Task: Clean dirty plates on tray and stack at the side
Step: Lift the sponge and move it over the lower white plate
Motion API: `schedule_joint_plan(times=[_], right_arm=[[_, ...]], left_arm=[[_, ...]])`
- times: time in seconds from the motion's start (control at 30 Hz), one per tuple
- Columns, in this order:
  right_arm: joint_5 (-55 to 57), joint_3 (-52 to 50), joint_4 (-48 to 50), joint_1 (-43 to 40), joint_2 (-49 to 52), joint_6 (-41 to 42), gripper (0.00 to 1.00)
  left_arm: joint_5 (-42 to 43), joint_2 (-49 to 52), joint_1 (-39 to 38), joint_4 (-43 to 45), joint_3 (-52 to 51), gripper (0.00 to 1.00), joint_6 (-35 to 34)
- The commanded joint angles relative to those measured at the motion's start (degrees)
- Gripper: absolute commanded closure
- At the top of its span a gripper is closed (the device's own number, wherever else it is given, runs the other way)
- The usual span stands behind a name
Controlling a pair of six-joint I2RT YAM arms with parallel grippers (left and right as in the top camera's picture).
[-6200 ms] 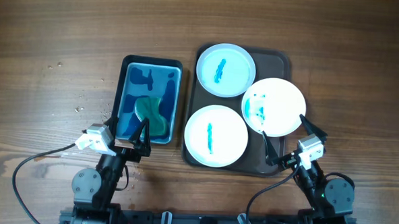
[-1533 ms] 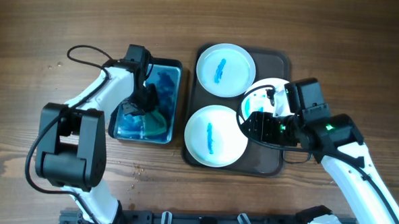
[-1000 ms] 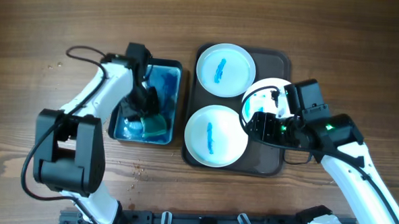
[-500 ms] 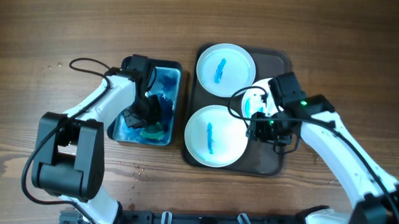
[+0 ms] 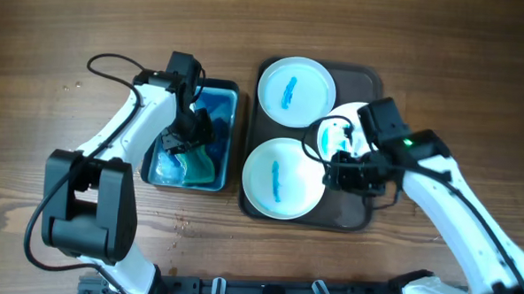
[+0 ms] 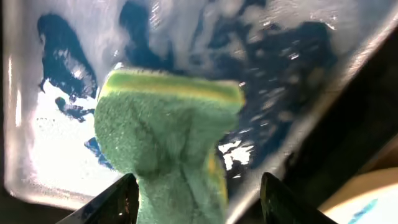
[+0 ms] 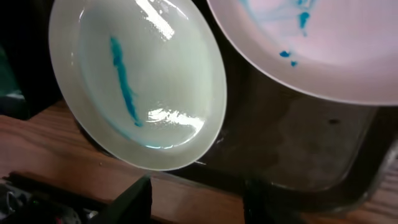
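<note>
Three white plates with blue smears lie on the dark tray point(image 5: 361, 80): one at the back point(image 5: 295, 91), one at the front left point(image 5: 283, 177), and one on the right point(image 5: 350, 120) partly under my right arm. My right gripper point(image 5: 339, 171) hangs open over the tray's front part, between the front and right plates. In the right wrist view the gripper point(image 7: 199, 202) holds nothing, with the streaked front plate point(image 7: 137, 87) ahead on the left. My left gripper point(image 5: 175, 143) is down in the blue tub, open around the green sponge point(image 6: 168, 143). One finger point(image 6: 121, 199) touches the sponge.
The blue tub point(image 5: 224, 105) holds bluish water and stands just left of the tray. Water drops dot the wooden table point(image 5: 103, 144) left of the tub. A black cable point(image 5: 115, 65) loops off the left arm.
Both arms left their rest spots at the near edge. The left gripper went into the tub and has shifted around the sponge. The right gripper came over the tray and moved slightly left.
</note>
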Motion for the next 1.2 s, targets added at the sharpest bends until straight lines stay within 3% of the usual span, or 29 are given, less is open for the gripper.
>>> schedule_joint_plan(times=[0.0,0.1,0.2,0.23,0.33,0.73,0.83,0.97,1.17], right_arm=[[3.48,-0.72,-0.96,0.26,-1.95,1.29,0.51],[3.48,-4.26,2.62,0.26,-1.90,1.42,0.46],[1.44,-9.73,10.67,0.26,-1.73,1.84,0.43],[0.66,-11.30,13.55,0.26,-1.60,1.77,0.43],[-0.90,-14.29,20.04,0.28,-1.46,1.09,0.43],[-1.01,-14.64,26.49,0.28,3.93,-1.42,0.44],[-1.01,-14.64,30.27,0.59,7.06,-1.33,0.49],[2.27,-14.64,33.38,1.64,10.91,1.97,0.59],[7.13,-14.64,33.40,1.81,14.12,6.75,0.89]], left_arm=[[-1.60,0.48,0.44,4.07,-6.69,0.42,0.15],[-1.62,0.50,0.44,8.13,-9.99,0.55,0.02],[-1.60,0.48,0.44,10.91,-10.99,0.89,0.02],[-1.60,0.46,0.44,11.08,-10.95,0.96,0.02],[-1.57,0.24,0.46,9.51,-9.53,0.96,0.04],[-1.38,-0.24,0.44,-5.66,5.14,0.96,0.74],[-0.33,-1.51,0.44,-9.01,9.01,0.96,1.25],[4.33,-4.55,0.44,-11.19,12.44,0.96,2.67],[8.98,-8.55,0.09,-11.23,12.70,0.96,2.64]])
